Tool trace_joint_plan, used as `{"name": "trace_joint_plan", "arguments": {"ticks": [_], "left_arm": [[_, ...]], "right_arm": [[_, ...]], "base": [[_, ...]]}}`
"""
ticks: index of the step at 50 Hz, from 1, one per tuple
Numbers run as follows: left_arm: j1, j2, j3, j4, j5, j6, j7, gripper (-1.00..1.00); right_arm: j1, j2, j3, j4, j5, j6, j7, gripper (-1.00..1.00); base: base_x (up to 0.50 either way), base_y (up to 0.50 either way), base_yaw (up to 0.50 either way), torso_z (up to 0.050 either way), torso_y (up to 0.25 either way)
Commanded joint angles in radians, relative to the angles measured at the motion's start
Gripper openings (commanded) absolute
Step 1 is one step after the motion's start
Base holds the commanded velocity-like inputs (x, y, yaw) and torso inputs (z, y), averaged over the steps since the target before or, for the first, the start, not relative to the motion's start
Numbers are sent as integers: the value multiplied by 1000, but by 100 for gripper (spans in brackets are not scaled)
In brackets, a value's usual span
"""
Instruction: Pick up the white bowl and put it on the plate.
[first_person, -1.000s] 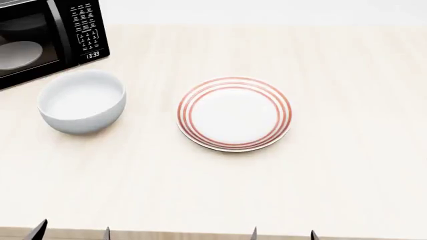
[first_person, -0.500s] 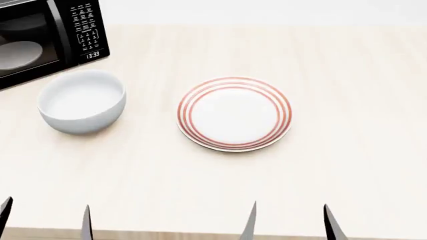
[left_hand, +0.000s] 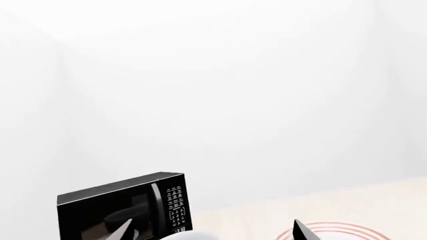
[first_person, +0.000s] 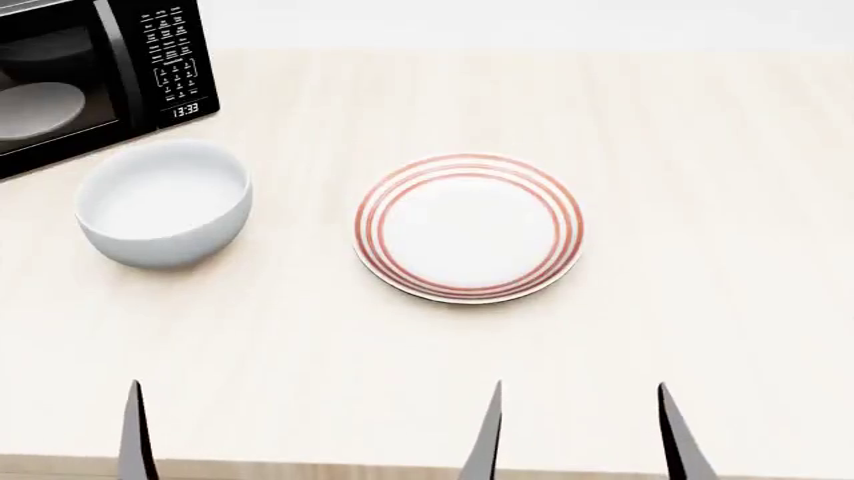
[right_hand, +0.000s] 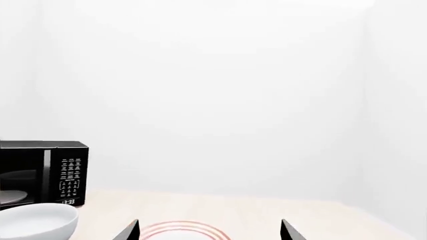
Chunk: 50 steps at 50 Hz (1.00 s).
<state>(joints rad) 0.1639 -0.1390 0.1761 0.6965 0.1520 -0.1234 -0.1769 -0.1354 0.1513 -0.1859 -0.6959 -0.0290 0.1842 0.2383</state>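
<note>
White bowl (first_person: 164, 203) upright, left of ringed plate (first_person: 469, 227)

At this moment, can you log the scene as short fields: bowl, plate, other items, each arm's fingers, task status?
bowl: white bowl upright on the table, in front of the microwave
plate: plate bare, apart from bowl
left gripper: fingers spread, holding nothing
right gripper: fingers spread, holding nothing, near table's front edge
status: bowl not yet grasped
</note>
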Motion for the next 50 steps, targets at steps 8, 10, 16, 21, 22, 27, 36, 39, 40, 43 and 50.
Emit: {"name": "trace_joint_plan", "arguments": {"ticks": [8,10,16,21,22,27,36,39,40,43,50], "left_arm": [[-1,6,-16,33,13,-2,-17,100],[-2,4,-15,32,13,-3,-21,100],[0,-4,-10,31,13,-1,-29,100],[0,-10,-6,26,14,1,-36,100],[-1,-11,-5,26,15,1,-37,100],[-3,-15,2,24,19,-1,-43,100],[-5,-24,7,19,19,0,-53,100],[-7,-26,8,17,18,-2,-56,100],[-8,-27,8,15,16,-2,-57,100],[-8,-29,9,18,14,-7,-59,100],[-12,-31,19,49,21,-46,-56,100]], "right_arm": [[-2,-1,14,4,-5,-18,5,100],[-3,0,14,3,-2,-19,8,100],[-4,7,8,4,-5,-22,14,100],[-3,12,5,4,-1,-20,18,100],[-3,13,4,5,-2,-20,19,100],[-2,17,-4,6,-3,-18,22,100],[2,24,-9,14,2,-21,29,100],[4,26,-12,13,1,-21,31,100],[4,27,-14,14,0,-24,32,100],[8,29,-23,16,-11,-16,36,100],[7,35,-29,25,-9,-23,40,100]], "base": [[341,0,0,0,0],[500,0,0,0,0],[500,0,0,0,0],[500,0,0,0,0],[500,0,0,0,0],[500,0,0,0,0],[500,0,0,0,0],[500,0,0,0,0],[500,0,0,0,0],[167,0,0,0,0],[0,0,0,0,2]]}}
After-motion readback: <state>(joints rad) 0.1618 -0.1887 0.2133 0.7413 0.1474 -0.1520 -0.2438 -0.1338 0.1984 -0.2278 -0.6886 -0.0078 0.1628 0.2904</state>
